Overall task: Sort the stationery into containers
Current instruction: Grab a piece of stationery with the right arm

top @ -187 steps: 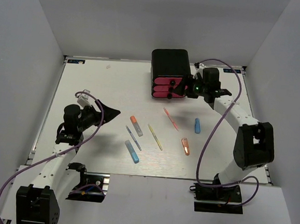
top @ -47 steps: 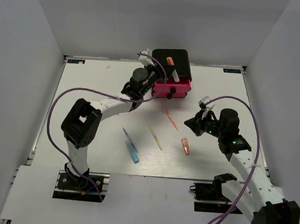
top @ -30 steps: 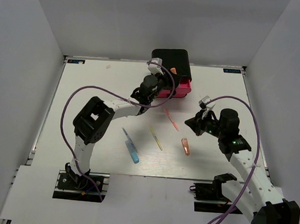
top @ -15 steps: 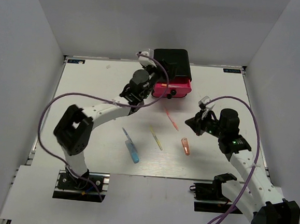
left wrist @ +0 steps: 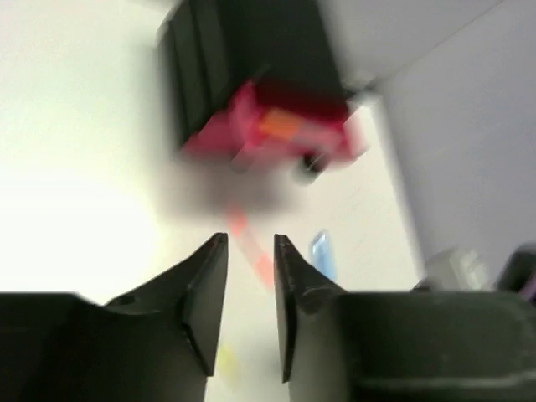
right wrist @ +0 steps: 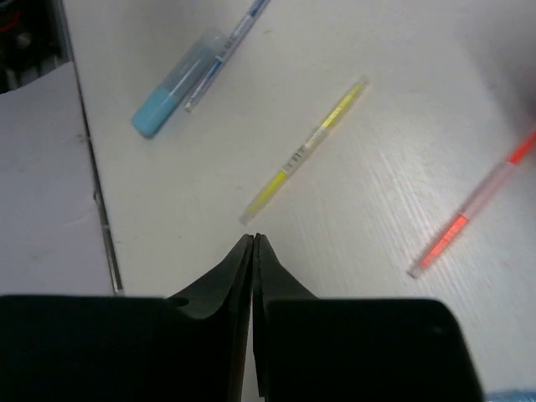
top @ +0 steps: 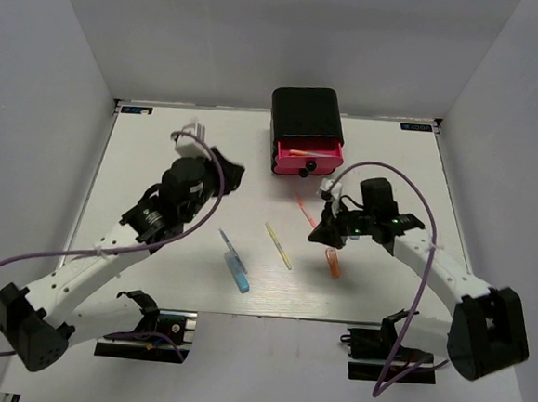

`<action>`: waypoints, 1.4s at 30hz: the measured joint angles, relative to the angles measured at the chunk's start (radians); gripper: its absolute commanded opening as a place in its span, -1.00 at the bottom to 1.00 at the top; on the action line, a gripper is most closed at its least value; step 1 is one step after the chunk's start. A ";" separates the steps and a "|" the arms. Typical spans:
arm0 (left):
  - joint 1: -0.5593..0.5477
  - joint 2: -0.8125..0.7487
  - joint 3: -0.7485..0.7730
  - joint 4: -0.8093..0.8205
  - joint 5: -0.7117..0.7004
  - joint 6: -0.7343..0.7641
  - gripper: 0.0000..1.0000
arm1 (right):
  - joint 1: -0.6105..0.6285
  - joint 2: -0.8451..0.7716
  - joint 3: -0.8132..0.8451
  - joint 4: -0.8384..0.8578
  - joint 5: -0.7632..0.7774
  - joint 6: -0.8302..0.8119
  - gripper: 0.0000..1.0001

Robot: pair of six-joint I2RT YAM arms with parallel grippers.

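Observation:
The black cabinet point(top: 305, 115) stands at the back with its top pink drawer point(top: 321, 153) pulled out. An orange marker point(top: 298, 153) lies in that drawer. My left gripper point(top: 229, 175) hangs open and empty, left of the cabinet; its wrist view is blurred and shows the drawer point(left wrist: 276, 142) ahead. My right gripper point(top: 323, 229) is shut on nothing, well above the table, its tips point(right wrist: 253, 239) still well away from the yellow pen point(right wrist: 306, 146). On the table lie a thin orange pen point(top: 307, 213), the yellow pen point(top: 278, 246), an orange marker point(top: 333, 262), a blue-grey pen point(top: 233, 248) and a blue marker point(top: 238, 273).
White walls close the table at the back and both sides. The right wrist view shows the table's near edge point(right wrist: 88, 167) with a grey strip beyond it. A purple cable point(top: 383, 168) loops above the right arm.
My left arm has pulled back from the cabinet to the left, its jaws narrower, and the orange marker stays in the open drawer. My right arm has swung in over the pens.

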 measured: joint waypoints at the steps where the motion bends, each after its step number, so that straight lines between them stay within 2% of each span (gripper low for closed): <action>1: 0.000 -0.036 -0.037 -0.066 0.002 -0.047 -0.06 | 0.026 0.042 0.026 -0.020 0.002 -0.005 -0.86; 2: -0.002 -0.074 -0.082 -0.136 0.003 -0.086 0.12 | 0.055 0.078 0.047 -0.036 0.004 -0.008 -0.81; 6: -0.010 -0.200 -0.250 -0.349 0.009 -0.223 0.44 | 0.235 0.158 0.090 -0.068 0.037 0.003 -0.53; 9: -0.011 -0.295 -0.309 -0.464 0.003 -0.301 0.46 | 0.357 0.257 0.175 -0.103 0.053 0.047 -0.37; 13: -0.011 -0.370 -0.299 -0.564 -0.016 -0.362 0.48 | 0.475 0.397 0.283 -0.109 0.106 0.162 -0.05; 15: -0.012 -0.385 -0.283 -0.625 -0.027 -0.383 0.54 | 0.519 0.443 0.310 -0.109 0.142 0.225 0.03; 20: -0.012 -0.448 -0.243 -0.792 -0.080 -0.431 0.56 | 0.593 0.569 0.421 -0.122 0.209 0.341 0.03; 26: -0.012 -0.544 -0.156 -0.942 -0.147 -0.475 0.56 | 0.651 0.640 0.479 -0.134 0.286 0.441 -0.03; 29: -0.012 -0.552 -0.115 -0.998 -0.169 -0.487 0.64 | 0.682 0.670 0.505 -0.145 0.323 0.477 -0.06; 42: -0.012 -0.543 -0.043 -1.080 -0.209 -0.501 0.71 | 0.750 0.715 0.512 -0.179 0.506 0.557 0.06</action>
